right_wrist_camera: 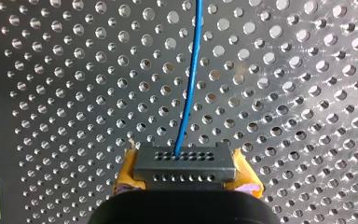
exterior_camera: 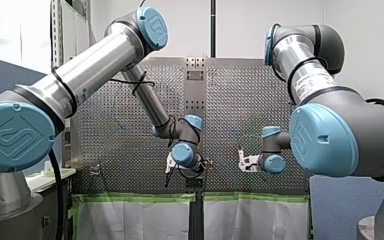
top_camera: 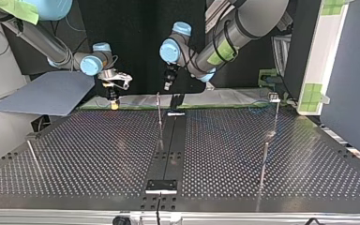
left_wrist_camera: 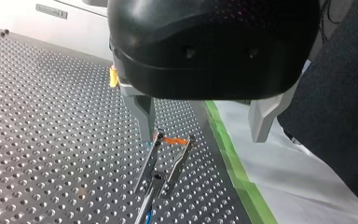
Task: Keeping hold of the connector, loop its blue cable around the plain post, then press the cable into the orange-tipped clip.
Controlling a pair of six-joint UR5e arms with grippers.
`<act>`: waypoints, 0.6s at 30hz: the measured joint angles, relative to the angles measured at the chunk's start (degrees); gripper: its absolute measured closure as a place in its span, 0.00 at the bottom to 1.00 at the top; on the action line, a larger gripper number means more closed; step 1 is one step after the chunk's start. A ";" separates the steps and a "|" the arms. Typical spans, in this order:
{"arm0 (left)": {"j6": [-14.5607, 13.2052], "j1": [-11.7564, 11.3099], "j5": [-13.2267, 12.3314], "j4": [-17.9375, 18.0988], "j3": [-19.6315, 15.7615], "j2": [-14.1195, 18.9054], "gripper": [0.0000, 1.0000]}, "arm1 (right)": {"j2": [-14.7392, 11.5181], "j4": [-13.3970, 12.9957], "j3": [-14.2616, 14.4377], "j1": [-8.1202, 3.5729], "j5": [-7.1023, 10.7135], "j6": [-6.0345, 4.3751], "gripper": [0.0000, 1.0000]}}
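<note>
**Both arms at the perforated table, seen from four cameras.** The perforated table was a dull metal plate drilled with a regular grid of round holes. A band of green tape edged it. My left arm and my right arm, smooth silver tubes with blue joint caps, extended over the plate.

My left gripper had a rounded black housing and two tapered grey metal fingers. These fingers stood apart with nothing between them, near the taped edge. My right gripper was clamped on the connector, with its yellow pads pressed against the two ends. The connector was a black rectangular block bearing two rows of small holes.

The orange-tipped clip consisted of two slim, shiny prongs splayed in a V. It stood just beneath one left finger.

The blue cable, a thin smooth strand, left the connector's upper row of holes and ran away over the plate. A short blue stretch also showed by the clip's base.
</note>
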State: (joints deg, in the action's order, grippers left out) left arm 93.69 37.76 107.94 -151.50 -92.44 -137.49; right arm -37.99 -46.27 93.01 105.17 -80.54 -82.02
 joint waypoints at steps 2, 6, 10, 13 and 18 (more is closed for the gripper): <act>-0.44 0.04 0.75 0.00 0.00 0.00 0.00 | 0.01 0.02 0.00 0.00 -0.01 0.00 1.00; -1.85 0.08 2.51 0.22 0.07 0.00 0.00 | 0.00 0.03 -0.01 0.00 -0.02 0.00 1.00; -3.61 0.12 4.29 0.46 0.09 0.00 0.00 | -0.01 -0.05 0.00 0.00 -0.05 0.00 1.00; -4.98 0.12 5.67 0.48 0.09 0.00 0.00 | 0.00 -0.15 0.00 0.00 -0.06 0.00 1.00; -5.92 0.13 6.71 0.43 0.09 0.00 0.00 | 0.03 -0.26 -0.01 0.00 -0.07 0.00 1.00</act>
State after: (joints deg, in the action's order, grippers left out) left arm 87.77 37.89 114.65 -151.07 -92.35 -137.49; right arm -37.96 -46.53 93.00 105.17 -80.61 -82.02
